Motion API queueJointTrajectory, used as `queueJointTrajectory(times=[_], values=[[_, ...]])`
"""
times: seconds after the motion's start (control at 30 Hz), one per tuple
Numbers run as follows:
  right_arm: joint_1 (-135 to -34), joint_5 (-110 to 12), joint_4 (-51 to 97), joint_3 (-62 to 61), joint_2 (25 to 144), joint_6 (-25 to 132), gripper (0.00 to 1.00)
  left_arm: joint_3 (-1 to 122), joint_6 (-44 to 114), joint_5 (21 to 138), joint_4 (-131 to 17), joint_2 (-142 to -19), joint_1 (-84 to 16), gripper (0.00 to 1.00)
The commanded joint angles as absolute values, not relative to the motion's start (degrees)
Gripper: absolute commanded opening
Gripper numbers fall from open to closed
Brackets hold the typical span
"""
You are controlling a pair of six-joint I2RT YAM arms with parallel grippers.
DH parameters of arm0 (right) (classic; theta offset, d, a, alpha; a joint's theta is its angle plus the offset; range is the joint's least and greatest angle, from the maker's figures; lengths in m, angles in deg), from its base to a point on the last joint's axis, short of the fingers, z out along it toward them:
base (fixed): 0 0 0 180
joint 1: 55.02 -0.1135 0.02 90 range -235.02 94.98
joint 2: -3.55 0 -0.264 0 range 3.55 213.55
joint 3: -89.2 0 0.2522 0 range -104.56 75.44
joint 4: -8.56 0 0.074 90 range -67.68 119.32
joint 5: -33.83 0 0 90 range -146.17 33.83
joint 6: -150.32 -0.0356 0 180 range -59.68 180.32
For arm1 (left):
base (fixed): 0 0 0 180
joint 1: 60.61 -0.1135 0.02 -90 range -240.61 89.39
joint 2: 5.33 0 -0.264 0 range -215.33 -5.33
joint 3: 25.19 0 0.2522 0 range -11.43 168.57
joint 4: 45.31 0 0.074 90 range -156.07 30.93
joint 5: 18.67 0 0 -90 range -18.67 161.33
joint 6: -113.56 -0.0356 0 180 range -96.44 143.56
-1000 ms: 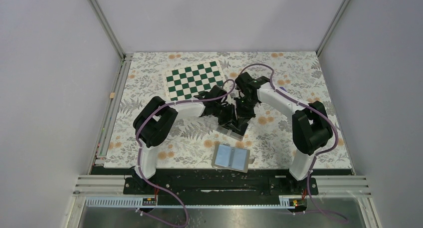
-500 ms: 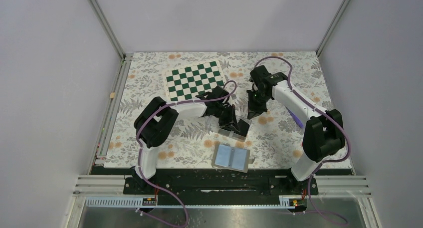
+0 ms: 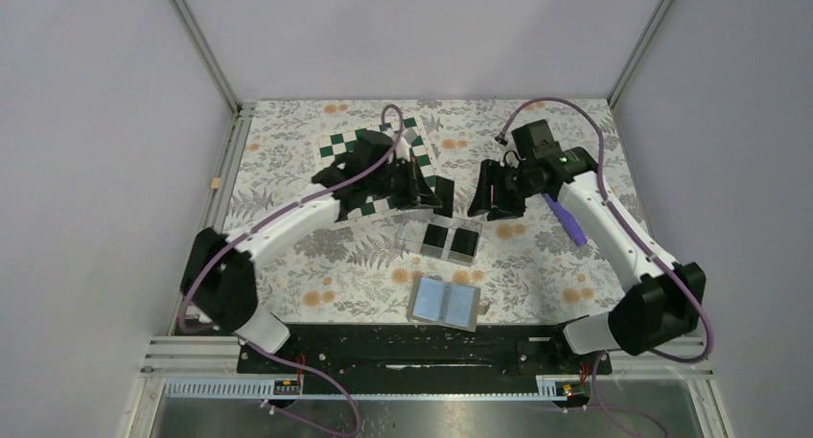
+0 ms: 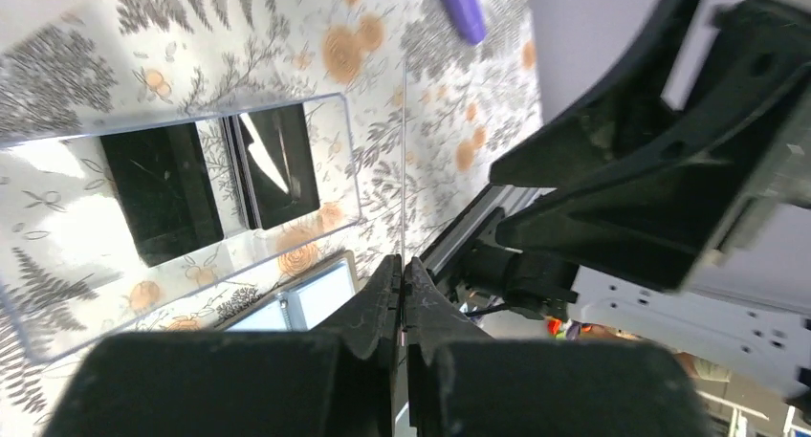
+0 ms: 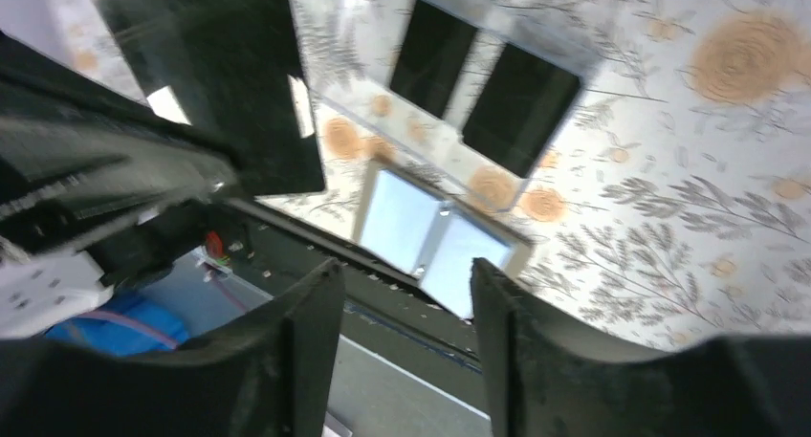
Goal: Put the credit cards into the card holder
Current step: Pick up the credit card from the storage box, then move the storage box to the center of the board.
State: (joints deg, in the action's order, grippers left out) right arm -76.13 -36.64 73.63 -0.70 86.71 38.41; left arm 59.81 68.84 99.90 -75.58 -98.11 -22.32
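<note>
The clear card holder (image 3: 451, 239) stands mid-table with a black credit card lying in each of its two compartments (image 4: 163, 193) (image 4: 277, 164). My left gripper (image 3: 431, 196) hovers behind it, over the checkerboard's near corner. It is shut (image 4: 403, 265) on another black credit card, seen edge-on as a thin line (image 4: 405, 169) in the left wrist view and flat (image 5: 220, 83) in the right wrist view. My right gripper (image 3: 484, 203) hangs to the right of the left one, open (image 5: 406, 274), with nothing between its fingers.
A taupe wallet (image 3: 444, 304) lies open near the front edge, its light-blue inside up. A green-and-white checkerboard (image 3: 369, 150) lies at the back under the left arm. A purple object lies on the table to the right of the holder.
My left arm has lifted off the holder and swung back toward the checkerboard with a card in its grip. My right gripper has pulled back to the right and opened.
</note>
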Motion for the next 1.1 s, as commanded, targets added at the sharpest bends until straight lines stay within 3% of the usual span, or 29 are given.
queueJointTrajectory(times=[0.0,0.17,0.37,0.63,0.83,1.07], values=[[-74.6,-20.9,64.8,3.8,79.7,34.6,0.63,53.2,69.9,100.3,-68.6,-87.6,-24.9,0.00],[-74.5,-8.0,51.7,11.3,74.9,28.6,0.70,45.8,74.2,107.0,-60.6,-78.8,-25.9,0.00],[-74.6,5.8,25.8,20.8,73.6,12.2,0.66,36.6,82.2,112.6,-47.5,-72.3,-25.9,0.00],[-74.8,9.2,9.0,24.9,75.0,1.4,0.47,33.2,83.8,114.8,-45.0,-69.5,-25.9,0.00],[-76.8,10.0,6.3,25.1,76.9,-1.1,0.36,32.9,84.4,115.0,-44.2,-69.6,-25.9,0.00],[-77.9,9.2,1.6,26.6,77.1,-4.0,0.00,32.8,85.0,115.7,-43.3,-70.4,-25.9,0.00]])
